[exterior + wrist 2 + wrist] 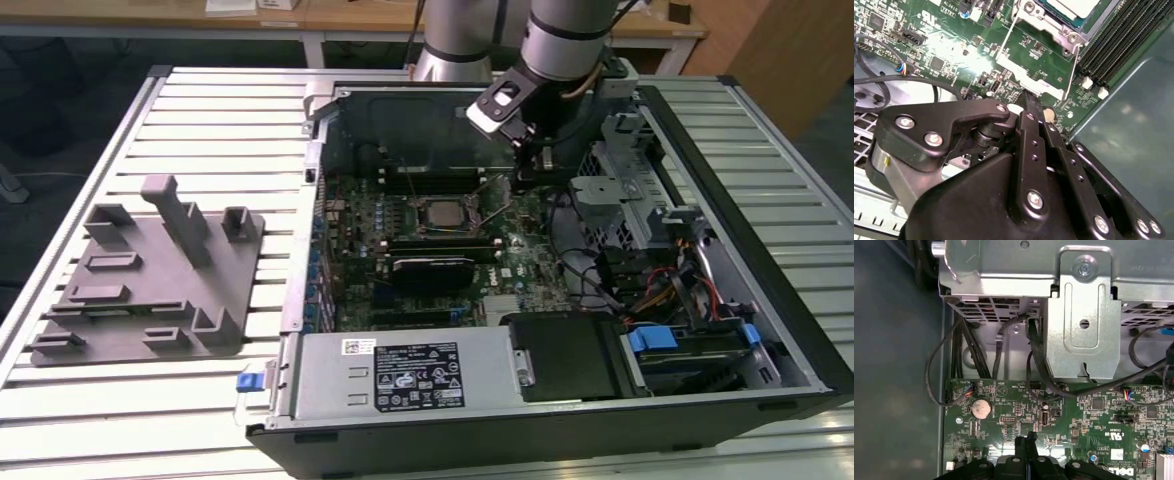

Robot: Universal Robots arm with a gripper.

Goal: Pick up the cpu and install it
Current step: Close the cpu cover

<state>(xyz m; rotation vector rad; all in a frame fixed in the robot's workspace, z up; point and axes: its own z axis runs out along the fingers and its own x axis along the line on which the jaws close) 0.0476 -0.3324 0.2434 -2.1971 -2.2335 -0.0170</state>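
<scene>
The cpu (438, 213) lies flat in the motherboard socket, inside the open computer case (747, 190); its pale top shows inside the metal socket frame in the second wrist view (1074, 7). My gripper (522, 180) hangs inside the case, just to the exterior view's right of the socket, close above the board. Its fingers are pressed together with nothing between them in both wrist views (1029, 102) (1026, 441). A thin wire lever (1074, 70) runs along the socket's edge, ending close to the fingertips.
A grey fixture block (147, 280) stands on the slatted table at the exterior view's left. Memory slots (1124, 35) flank the socket. A metal drive cage (1084, 315) with black cables (1039, 365) and a coin battery (981, 408) lie beyond the fingertips. The power supply (400, 375) fills the case's near end.
</scene>
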